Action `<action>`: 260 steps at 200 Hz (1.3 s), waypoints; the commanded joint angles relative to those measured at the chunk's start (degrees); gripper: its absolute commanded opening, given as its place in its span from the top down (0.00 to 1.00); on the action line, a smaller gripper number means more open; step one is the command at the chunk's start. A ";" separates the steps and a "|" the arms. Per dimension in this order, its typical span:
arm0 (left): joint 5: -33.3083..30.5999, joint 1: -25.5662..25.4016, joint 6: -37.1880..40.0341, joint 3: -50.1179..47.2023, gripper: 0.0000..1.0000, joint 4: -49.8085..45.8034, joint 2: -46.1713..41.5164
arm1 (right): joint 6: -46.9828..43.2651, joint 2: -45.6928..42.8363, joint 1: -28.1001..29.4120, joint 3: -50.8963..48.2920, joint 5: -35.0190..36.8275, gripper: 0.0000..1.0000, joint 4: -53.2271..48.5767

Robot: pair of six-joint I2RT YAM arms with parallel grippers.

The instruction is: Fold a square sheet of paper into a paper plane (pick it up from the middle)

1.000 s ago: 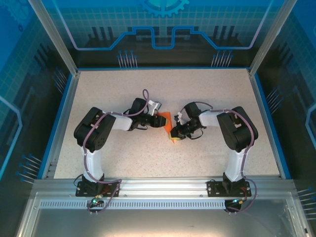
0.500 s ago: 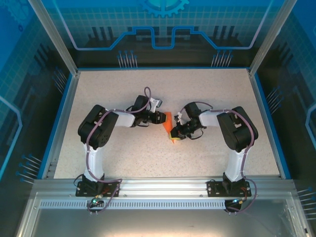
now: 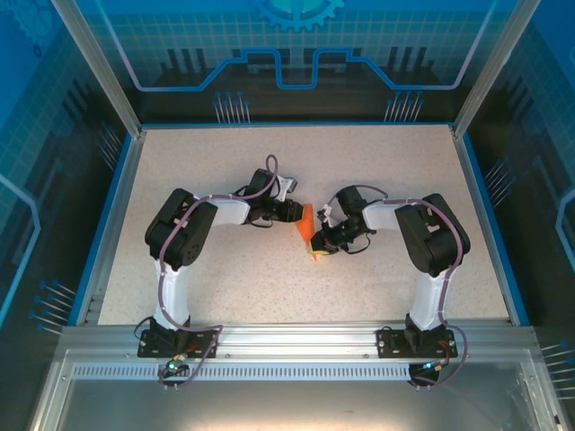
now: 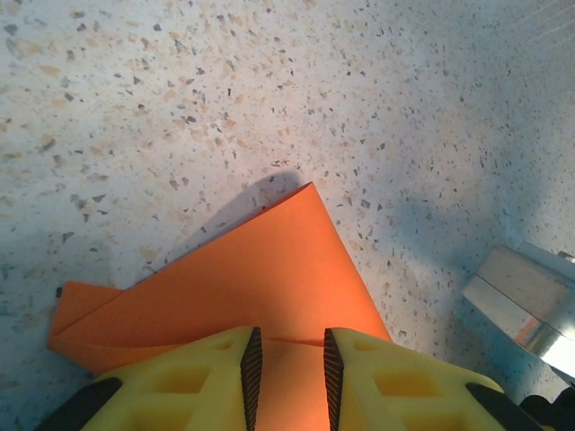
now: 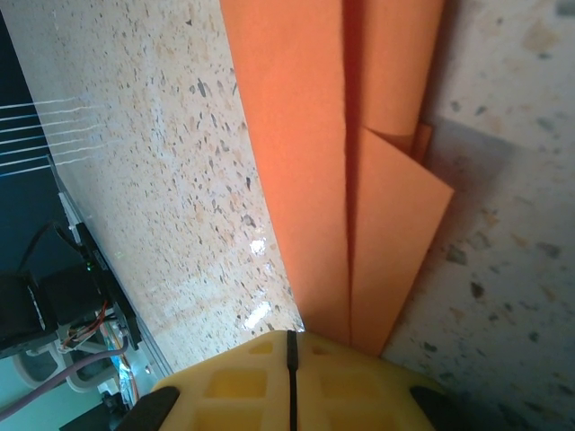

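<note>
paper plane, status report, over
Right gripper shut on the paper plane. Left gripper slightly open, fingers at its other edge. Plane partly folded. Nothing seen in the way.

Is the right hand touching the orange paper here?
Touching. The right wrist view shows the right hand shut, its yellow fingers closed on the edge of the orange paper, which runs out from between them.

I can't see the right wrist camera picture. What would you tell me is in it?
The right gripper has its two yellow fingers pressed together at the bottom, pinching the edge of the folded orange paper. The paper stretches up across the speckled table, with folded layers overlapping.
</note>
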 commanded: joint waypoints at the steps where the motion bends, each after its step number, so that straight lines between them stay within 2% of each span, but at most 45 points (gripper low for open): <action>1: -6.44 1.43 -0.61 3.02 0.71 -4.41 2.46 | -0.34 1.41 -1.32 -3.51 3.94 0.92 -10.72; 78: -9.22 4.31 -3.22 9.61 0.71 -10.23 4.11 | -0.46 0.75 -1.85 -4.16 4.05 0.92 -10.47; 127: -12.14 4.52 -5.59 9.98 0.64 -13.24 -2.52 | 0.42 -1.83 -1.86 -0.64 2.85 0.91 -8.90; 154: -15.04 4.60 -7.72 8.96 0.58 -14.85 -6.79 | 1.39 -6.85 -1.82 1.01 1.56 0.88 -6.22; 180: -16.41 4.60 -10.88 7.00 0.51 -15.76 -10.49 | 1.75 -13.21 -2.12 2.52 6.36 0.77 -5.77; 213: -18.34 3.43 -14.02 4.09 0.43 -17.94 -14.83 | 4.03 -19.05 -3.79 1.64 18.44 0.53 -3.59; 235: -23.44 1.12 -17.06 2.62 0.38 -22.65 -17.67 | 5.66 -22.00 -4.67 -0.33 25.45 0.40 -0.92; 260: -23.32 -2.51 -21.13 -0.68 0.37 -23.45 -20.08 | 6.23 -24.03 -4.98 -1.71 32.33 0.31 -0.23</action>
